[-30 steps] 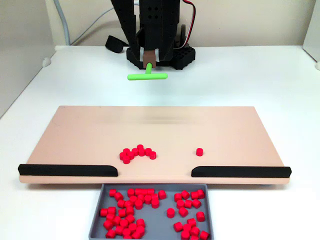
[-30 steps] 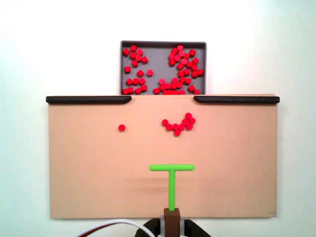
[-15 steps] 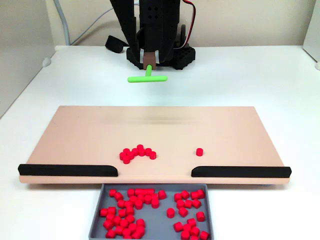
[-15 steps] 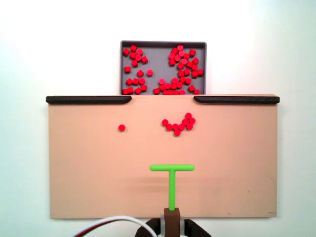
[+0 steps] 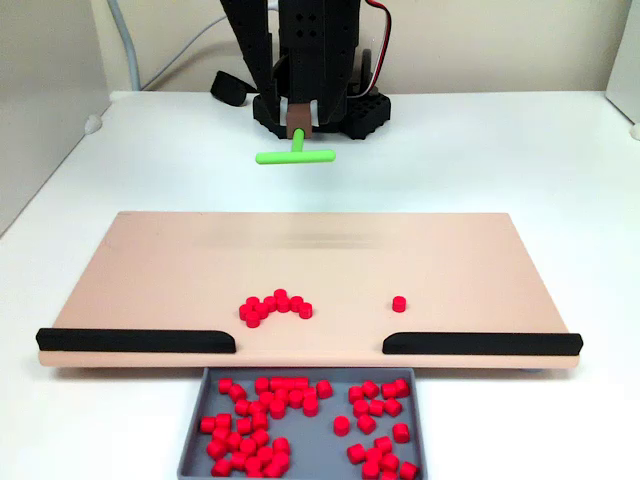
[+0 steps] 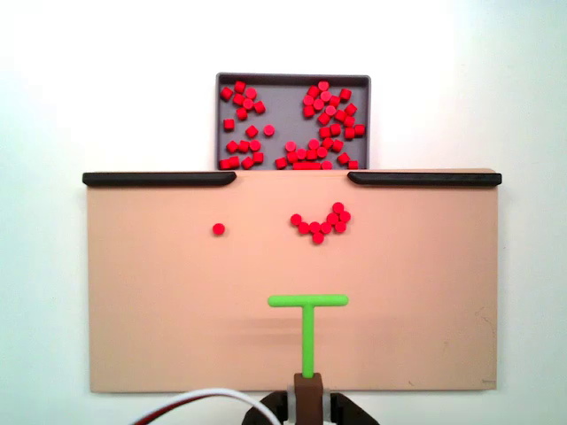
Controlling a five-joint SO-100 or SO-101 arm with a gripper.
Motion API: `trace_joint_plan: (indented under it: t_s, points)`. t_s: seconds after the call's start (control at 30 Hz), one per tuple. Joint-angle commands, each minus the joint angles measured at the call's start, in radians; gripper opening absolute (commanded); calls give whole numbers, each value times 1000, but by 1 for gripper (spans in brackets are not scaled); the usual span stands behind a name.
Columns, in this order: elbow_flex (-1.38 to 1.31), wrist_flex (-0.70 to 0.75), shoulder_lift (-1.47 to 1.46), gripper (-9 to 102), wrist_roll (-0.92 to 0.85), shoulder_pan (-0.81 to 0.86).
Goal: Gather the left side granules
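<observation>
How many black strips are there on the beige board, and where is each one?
2. In the overhead fixed view, one black strip lies along the left part of the board edge nearest the grey tray; the other strip along the right part, a gap between them.

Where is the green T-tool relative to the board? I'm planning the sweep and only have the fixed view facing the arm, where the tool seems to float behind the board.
Observer: In the fixed view from above, the green T-tool has its crossbar over the board, in the half nearer the arm.
Operator: Is the lone pellet in line with it?
Observer: No. There the lone red pellet lies left of the crossbar's left end, and the pellet cluster sits ahead of its right half.
Operator: How is the tool held?
Observer: Its stem ends in a brown holder; whether jaws close on it cannot be told.
</observation>
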Motion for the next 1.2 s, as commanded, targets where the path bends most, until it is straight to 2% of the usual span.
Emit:
trace_joint_plan:
  t_s: [0.0,0.43,1.17]
  points:
    - [-6,5,11,0,-5,5]
    - [-5,5,14,0,87,15]
    - [-21,-8,-64,0,788,-106]
